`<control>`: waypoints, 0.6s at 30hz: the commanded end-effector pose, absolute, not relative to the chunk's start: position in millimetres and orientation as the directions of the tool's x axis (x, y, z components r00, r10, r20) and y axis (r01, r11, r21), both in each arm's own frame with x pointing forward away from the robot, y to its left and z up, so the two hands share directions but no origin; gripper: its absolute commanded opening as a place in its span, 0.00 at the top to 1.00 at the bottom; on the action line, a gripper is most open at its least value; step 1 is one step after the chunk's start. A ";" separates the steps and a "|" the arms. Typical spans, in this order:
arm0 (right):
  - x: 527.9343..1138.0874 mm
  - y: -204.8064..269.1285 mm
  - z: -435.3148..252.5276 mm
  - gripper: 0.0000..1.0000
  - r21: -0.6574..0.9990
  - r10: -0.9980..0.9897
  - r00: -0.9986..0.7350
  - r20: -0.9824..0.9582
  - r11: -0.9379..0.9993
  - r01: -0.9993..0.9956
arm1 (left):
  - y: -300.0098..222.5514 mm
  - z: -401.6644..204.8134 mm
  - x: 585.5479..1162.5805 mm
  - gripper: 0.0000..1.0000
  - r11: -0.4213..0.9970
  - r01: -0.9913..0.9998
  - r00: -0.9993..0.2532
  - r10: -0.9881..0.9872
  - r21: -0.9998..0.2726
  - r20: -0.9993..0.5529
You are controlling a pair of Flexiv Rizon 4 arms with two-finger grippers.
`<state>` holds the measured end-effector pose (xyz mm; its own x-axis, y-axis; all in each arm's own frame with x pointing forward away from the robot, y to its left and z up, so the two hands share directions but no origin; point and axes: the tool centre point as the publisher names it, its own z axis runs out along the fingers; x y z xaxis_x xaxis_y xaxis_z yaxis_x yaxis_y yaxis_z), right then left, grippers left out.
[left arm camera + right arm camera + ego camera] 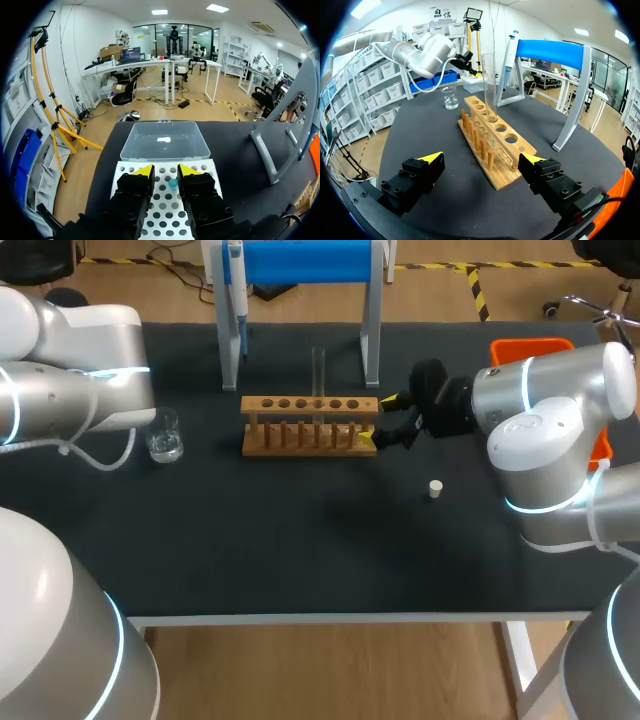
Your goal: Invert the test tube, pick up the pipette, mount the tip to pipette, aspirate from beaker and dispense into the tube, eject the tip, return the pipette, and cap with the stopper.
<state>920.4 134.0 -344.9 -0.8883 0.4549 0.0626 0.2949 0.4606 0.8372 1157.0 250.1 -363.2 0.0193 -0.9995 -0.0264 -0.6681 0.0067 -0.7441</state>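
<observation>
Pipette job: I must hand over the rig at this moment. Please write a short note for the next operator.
Left gripper: open, holding nothing, above the tip box, which holds one blue tip.
Right gripper: open, holding nothing, the end of the rack between its fingers.
Tube stands upright in a rack hole. Pipette hangs on its stand. Beaker is left of the rack, stopper on the table to its right.
Done: the tube looks already inverted.
Left: take the pipette, mount the tip, aspirate, dispense, eject, return, cap.
</observation>
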 end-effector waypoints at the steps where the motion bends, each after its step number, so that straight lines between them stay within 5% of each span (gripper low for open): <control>1: 920.2 132.9 -344.8 0.00 0.838 0.454 -0.889 0.063 0.460 0.294 | 250.3 -362.1 1155.0 0.72 0.009 -0.666 0.017 -0.999 -0.746 -0.027; 18: 920.2 132.9 -344.8 0.00 0.838 0.454 -0.889 0.063 0.460 0.294 | 248.3 -363.3 1154.0 0.83 0.010 -0.672 0.016 -0.999 -0.740 -0.028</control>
<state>920.4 134.0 -344.9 -0.8883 0.4549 0.0626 0.2949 0.4606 0.8372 1154.0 247.8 -362.7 0.0168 -0.9995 -0.0271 -0.6687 0.0089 -0.7435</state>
